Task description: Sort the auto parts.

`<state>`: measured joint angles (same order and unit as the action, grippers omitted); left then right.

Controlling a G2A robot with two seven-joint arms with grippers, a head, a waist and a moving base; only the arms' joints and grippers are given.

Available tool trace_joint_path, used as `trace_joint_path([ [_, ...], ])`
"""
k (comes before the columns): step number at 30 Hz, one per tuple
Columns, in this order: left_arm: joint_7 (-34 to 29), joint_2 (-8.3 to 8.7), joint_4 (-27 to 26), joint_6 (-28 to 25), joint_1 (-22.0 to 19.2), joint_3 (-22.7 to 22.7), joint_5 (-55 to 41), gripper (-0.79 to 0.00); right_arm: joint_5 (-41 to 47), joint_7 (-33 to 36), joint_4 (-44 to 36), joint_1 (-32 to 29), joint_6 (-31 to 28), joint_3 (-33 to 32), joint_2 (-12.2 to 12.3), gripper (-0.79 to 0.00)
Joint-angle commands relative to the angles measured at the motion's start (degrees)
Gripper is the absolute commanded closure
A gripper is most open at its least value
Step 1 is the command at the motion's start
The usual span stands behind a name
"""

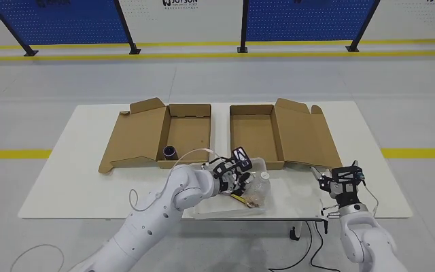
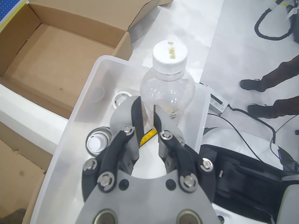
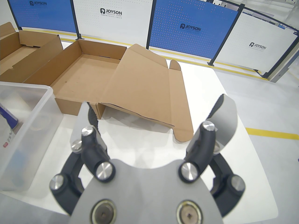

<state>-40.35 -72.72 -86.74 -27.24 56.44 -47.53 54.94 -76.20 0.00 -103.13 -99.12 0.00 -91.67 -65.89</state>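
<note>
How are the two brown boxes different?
The left box has a dark round part in its near corner; the right box looks empty. The left box folds open toward the left, the right box toward the right. Both are open brown cardboard, side by side on the white table.

Your white table (image 1: 75,170) sits on a pale floor, a yellow floor line (image 1: 20,154) running past its end. Blue and white partition panels (image 3: 42,8) fence the far side. Down by the table edge lies a small grey adapter (image 2: 217,103), with a thick black cable (image 2: 257,25) looping beyond.
</note>
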Motion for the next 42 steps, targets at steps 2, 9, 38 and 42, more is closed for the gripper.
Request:
trace_joint_path([
  [2, -0.5, -0.04, 0.4, -0.1, -0.2, 0.1, -0.5, -0.785, 0.0, 0.0, 0.0, 0.0, 0.0, 0.0, 0.0, -0.785],
  [9, -1.5, -0.26, 1.5, -0.9, -0.8, 0.5, -2.7, -0.785, 0.0, 0.0, 0.0, 0.0, 0.0, 0.0, 0.0, -0.785],
  [38, 1.6, -5.36, 18.4, -5.0, -11.4, 8.7, -13.2, -0.785, 0.0, 0.0, 0.0, 0.0, 0.0, 0.0, 0.0, -0.785],
  [42, 2.0, -5.94, 20.2, -6.4, -12.1, 9.2, -15.6, -0.785, 0.0, 0.0, 0.0, 0.0, 0.0, 0.0, 0.0, -0.785],
])
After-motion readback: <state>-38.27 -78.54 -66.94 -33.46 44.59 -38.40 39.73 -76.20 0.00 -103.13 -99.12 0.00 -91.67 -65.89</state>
